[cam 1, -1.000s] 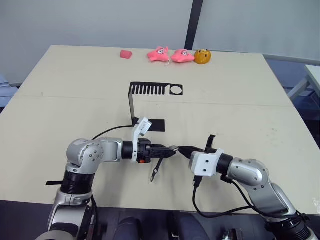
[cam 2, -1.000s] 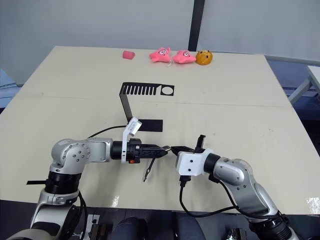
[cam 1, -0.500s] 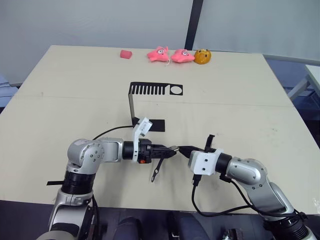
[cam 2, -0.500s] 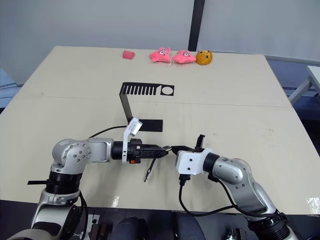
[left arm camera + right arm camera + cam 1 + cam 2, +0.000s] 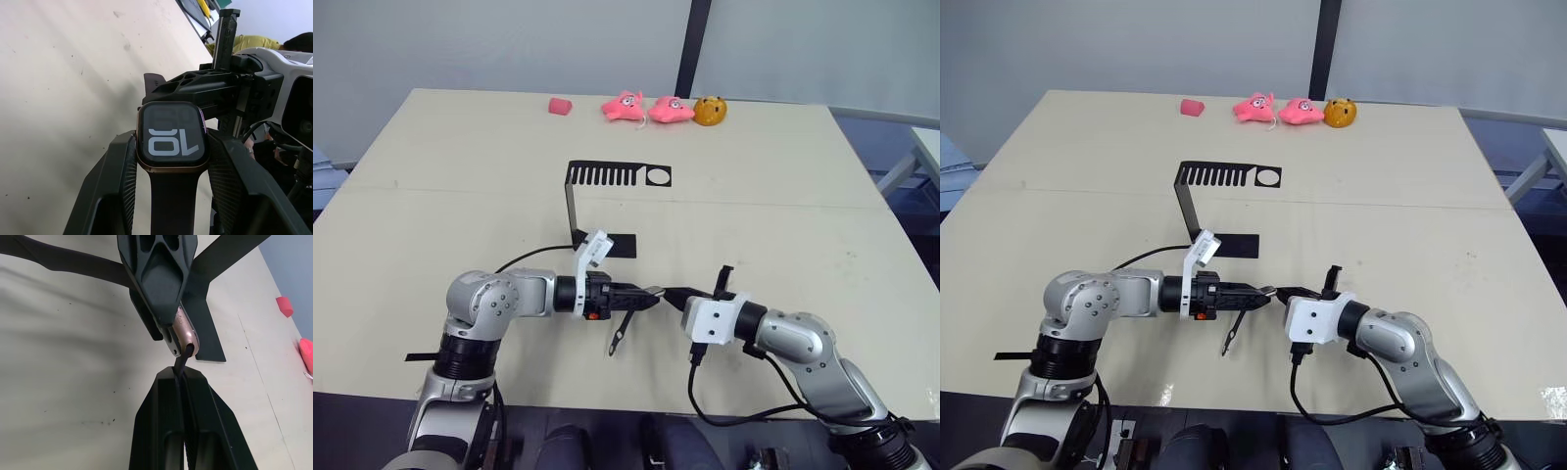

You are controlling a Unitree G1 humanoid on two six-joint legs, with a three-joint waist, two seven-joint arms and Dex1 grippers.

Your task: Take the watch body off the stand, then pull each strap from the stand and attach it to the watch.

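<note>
My left gripper (image 5: 646, 297) is shut on the watch body (image 5: 172, 137), a rounded-square case with a black screen and white digits. One dark strap (image 5: 619, 338) is attached to the case and hangs from it toward the table. My right gripper (image 5: 182, 374) is shut on the other strap (image 5: 182, 363), whose tip meets the free end of the case. The two grippers stand tip to tip just above the table's near middle. Behind them is the black stand (image 5: 617, 176), with nothing on its slotted top plate.
Pink soft toys (image 5: 646, 106), an orange one (image 5: 710, 110) and a small pink block (image 5: 558, 105) line the table's far edge. A black strip sticks out from my left arm. Black cables trail from both wrists.
</note>
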